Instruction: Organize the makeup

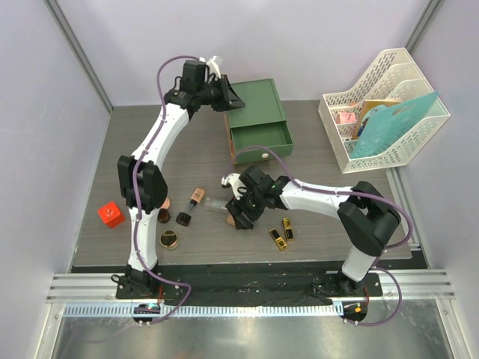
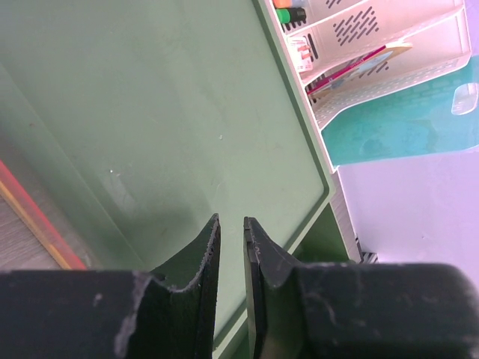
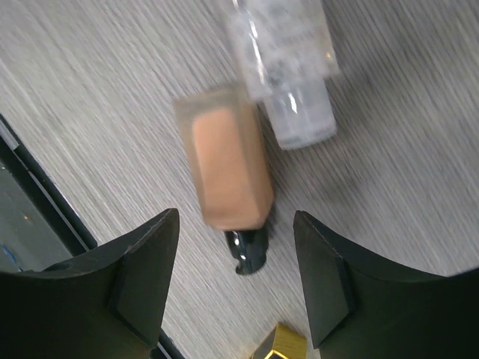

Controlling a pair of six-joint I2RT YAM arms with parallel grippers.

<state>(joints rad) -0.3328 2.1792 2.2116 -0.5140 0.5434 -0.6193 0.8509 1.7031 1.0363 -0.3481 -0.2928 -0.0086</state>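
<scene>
Currently right hand [image 3: 233, 221] gapes empty over the peach tube [image 3: 228, 168]; left hand [image 2: 230, 220] barely parted.

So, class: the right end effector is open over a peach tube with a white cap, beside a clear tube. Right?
No: the cap is black, as the right wrist view shows. The right end effector is open over the peach tube, beside the clear tube.

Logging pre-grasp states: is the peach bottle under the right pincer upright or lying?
Lying: the peach bottle rests lengthwise on the table, black cap sideways.
</scene>
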